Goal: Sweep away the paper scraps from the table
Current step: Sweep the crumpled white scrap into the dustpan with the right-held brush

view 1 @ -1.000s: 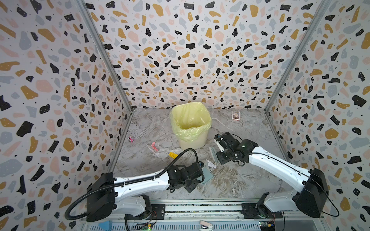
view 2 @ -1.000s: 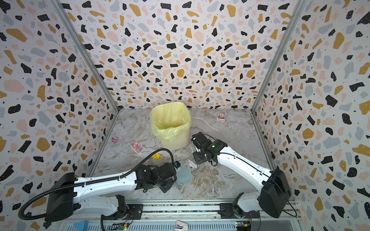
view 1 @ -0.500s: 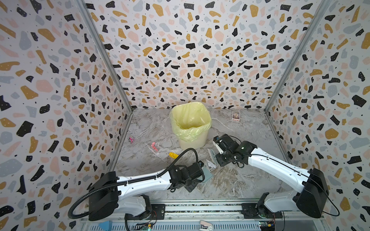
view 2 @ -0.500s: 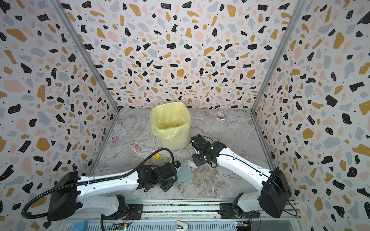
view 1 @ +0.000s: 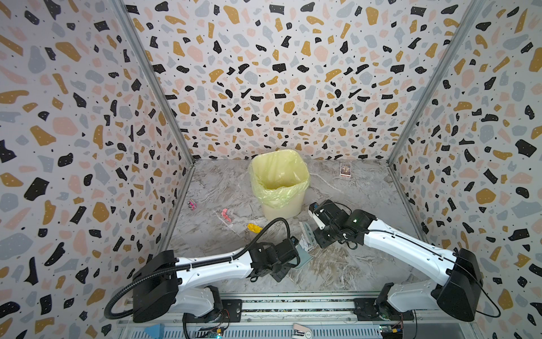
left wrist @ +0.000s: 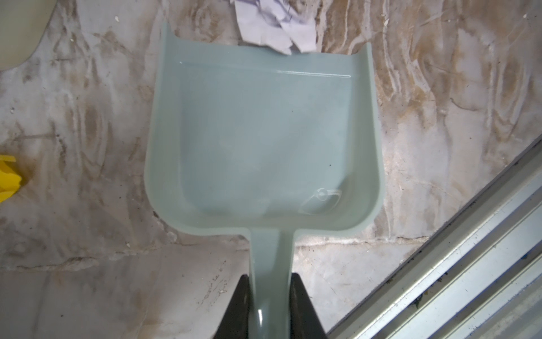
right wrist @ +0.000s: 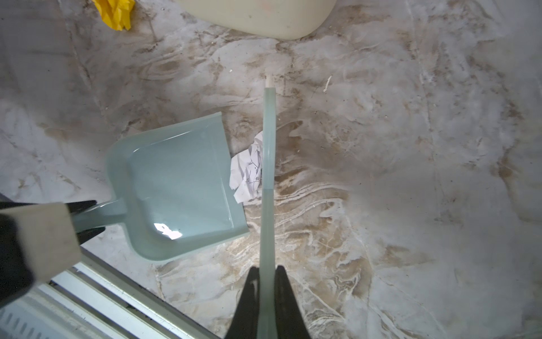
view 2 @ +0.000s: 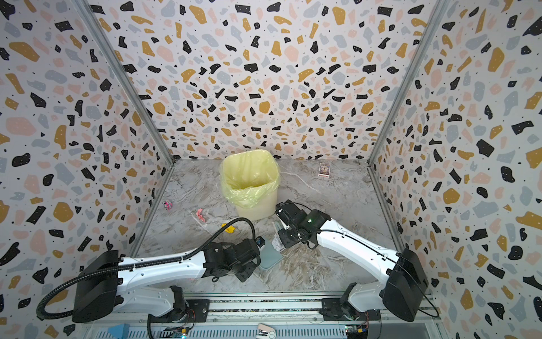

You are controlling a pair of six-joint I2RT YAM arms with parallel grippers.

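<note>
Terrazzo-patterned walls enclose a marble-patterned worktop (view 1: 352,264), with a lined bin (view 1: 278,182) standing at mid-frame towards the back.

Far left of a top view: a small pink-and-black toy (view 1: 192,204) lies near the wall. It is not a scrap, and a wide stroke could carry it off with the litter.

Left of centre: a pink scrap (view 1: 225,214) and a yellow scrap (view 1: 254,228) lie loose, well apart from the dustpan (left wrist: 264,141). Neither has been gathered.

Centre: the left end effector (left wrist: 269,277) is pinching the dustpan by its handle, pan flat on the worktop and empty. A white scrap (right wrist: 246,173) touches the pan's lip, near the middle.

Right of centre: the right end effector (right wrist: 267,268) is gripping the handle of a brush (right wrist: 269,132), which stands just beside the white scrap on the side away from the pan.

Risks, as judged:
- The scrap sits about centred, but a skewed stroke could send it round the pan's corner.
- Any gap under the lip would let the paper wedge beneath it.
- A hard stroke could twist the pan in its narrow grip.
- The bin is near the brush arm and could be knocked.

Upper right: a printed card (view 1: 345,169), not for sweeping.
</note>
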